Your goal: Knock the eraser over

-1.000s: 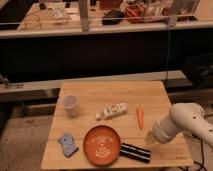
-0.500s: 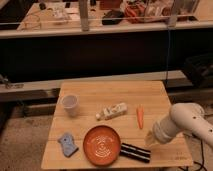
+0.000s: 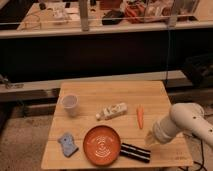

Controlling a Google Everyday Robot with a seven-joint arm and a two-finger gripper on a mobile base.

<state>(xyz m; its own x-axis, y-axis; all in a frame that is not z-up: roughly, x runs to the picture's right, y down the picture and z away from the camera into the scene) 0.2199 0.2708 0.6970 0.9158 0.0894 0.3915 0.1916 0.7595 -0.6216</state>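
Note:
The eraser (image 3: 135, 152) is a small black block with thin white stripes. It lies flat near the table's front edge, just right of the orange plate (image 3: 102, 145). My white arm comes in from the right, and the gripper (image 3: 150, 139) hangs at its end, just above and to the right of the eraser, low over the table. It does not appear to touch the eraser.
An orange carrot (image 3: 140, 116) lies behind the gripper. A white-labelled bottle (image 3: 111, 111) lies on its side mid-table. A clear cup (image 3: 70, 104) stands at the left, a blue spongy piece (image 3: 67, 144) at front left. The wooden table's (image 3: 115, 92) edges are close all round.

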